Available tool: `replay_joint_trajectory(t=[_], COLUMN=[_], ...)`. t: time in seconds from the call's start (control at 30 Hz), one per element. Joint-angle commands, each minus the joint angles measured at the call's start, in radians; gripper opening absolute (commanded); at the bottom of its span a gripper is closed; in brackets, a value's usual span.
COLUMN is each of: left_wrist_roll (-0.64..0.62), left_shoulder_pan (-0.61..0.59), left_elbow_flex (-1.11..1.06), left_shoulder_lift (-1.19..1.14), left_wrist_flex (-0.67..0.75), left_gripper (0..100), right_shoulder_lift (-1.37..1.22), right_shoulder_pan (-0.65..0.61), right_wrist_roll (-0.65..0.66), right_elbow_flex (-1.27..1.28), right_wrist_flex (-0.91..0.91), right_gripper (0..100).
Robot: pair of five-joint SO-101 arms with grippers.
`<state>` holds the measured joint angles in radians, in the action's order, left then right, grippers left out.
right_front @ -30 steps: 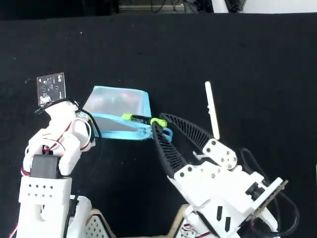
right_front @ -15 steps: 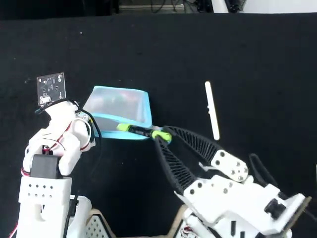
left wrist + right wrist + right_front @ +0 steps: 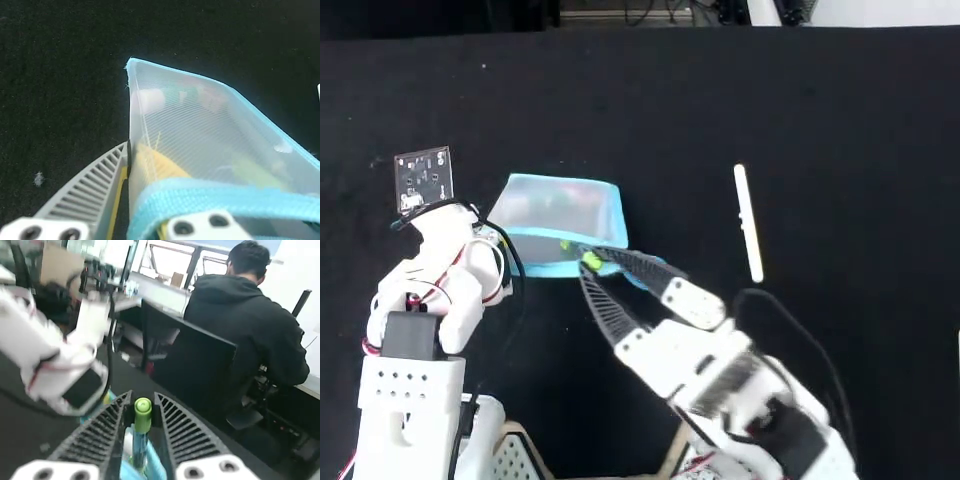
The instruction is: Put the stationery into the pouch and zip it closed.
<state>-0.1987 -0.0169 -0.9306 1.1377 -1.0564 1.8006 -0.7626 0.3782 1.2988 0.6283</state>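
The right gripper [image 3: 142,399] has its jaws narrowed on a green-capped marker [image 3: 142,414], which sits at the mouth of the blue mesh pouch [image 3: 560,205]. The left gripper [image 3: 129,167] seems clamped on the pouch's corner. A white stick [image 3: 748,222] lies well apart.

Thru mesh, pouch [image 3: 210,130] contents vague; marker [image 3: 590,261] mostly hidden behind right claw [image 3: 579,260].
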Motion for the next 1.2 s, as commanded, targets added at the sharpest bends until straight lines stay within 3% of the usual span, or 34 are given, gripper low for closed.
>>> replay_joint_trajectory(t=[0.0, 0.2, 0.37, 0.8, 0.97, 1.17], left_wrist_roll=[-0.014, -0.014, -0.014, -0.014, -0.014, -0.014], left_shoulder_pan=[-0.005, -0.005, -0.005, -0.005, -0.005, -0.007], left_elbow_flex=[0.019, 0.019, 0.019, 0.018, 0.018, 0.018], left_shoulder_lift=[0.017, 0.017, 0.017, 0.017, 0.017, 0.017], left_wrist_flex=[0.023, 0.023, 0.023, 0.023, 0.023, 0.023], left_gripper=[3, 3, 3, 3, 3, 3], right_shoulder_lift=[0.145, 0.108, -0.076, -0.792, -0.990, -0.984], right_shoulder_pan=[-0.005, -0.005, 0.002, -0.002, -0.009, -0.068], right_wrist_roll=[0.078, 0.146, 0.147, 0.150, 0.147, 0.098], right_elbow_flex=[0.044, 0.058, 0.001, -0.722, -0.792, -0.800], right_wrist_flex=[-0.054, -0.009, 0.014, 0.514, 0.517, 0.500], right_gripper=[1.1, 1.1, 1.1, 1.1, 1.1, 4.8])
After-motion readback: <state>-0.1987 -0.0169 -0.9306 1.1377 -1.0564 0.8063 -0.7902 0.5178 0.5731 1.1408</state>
